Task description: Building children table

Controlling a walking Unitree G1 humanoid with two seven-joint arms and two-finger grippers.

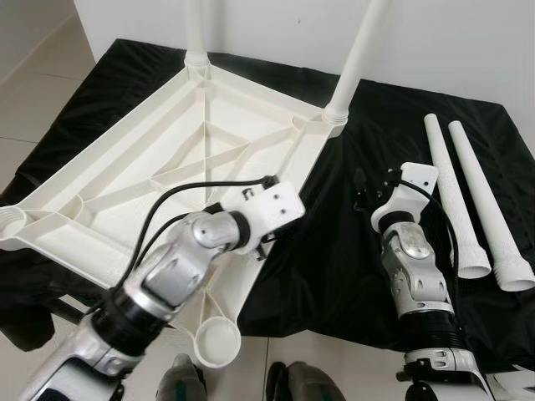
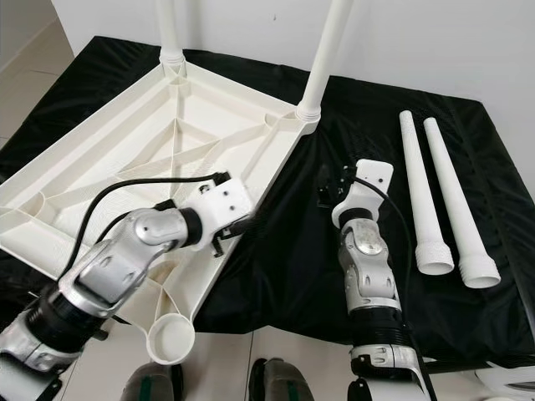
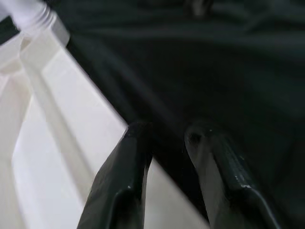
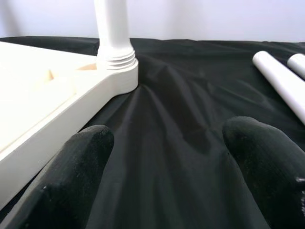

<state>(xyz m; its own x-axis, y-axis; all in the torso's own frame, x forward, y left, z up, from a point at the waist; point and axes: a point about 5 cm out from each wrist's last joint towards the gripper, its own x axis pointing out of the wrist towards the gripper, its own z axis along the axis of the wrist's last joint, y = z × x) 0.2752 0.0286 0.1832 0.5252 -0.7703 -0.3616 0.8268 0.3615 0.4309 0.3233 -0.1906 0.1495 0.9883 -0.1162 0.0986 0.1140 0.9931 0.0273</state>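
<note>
A white plastic table top point(image 1: 125, 167) lies upside down on a black cloth point(image 1: 334, 267). Two white legs point(image 1: 194, 33) point(image 1: 359, 58) stand screwed into its far corners. The near corner socket point(image 1: 219, 341) and the left one point(image 1: 10, 221) are empty. Two loose legs point(image 1: 451, 192) point(image 1: 485, 200) lie side by side on the cloth at the right. My left gripper point(image 3: 167, 133) is open at the top's right rim, one finger point(image 3: 128, 176) over white plastic and the other over cloth. My right gripper point(image 4: 167, 138) hangs open above bare cloth between the top and the loose legs.
A white wall rises right behind the cloth. Pale floor tiles point(image 1: 33, 83) show at the left and along the front edge of the cloth. My feet point(image 1: 180, 380) are at the bottom of the eye views, near the empty corner socket.
</note>
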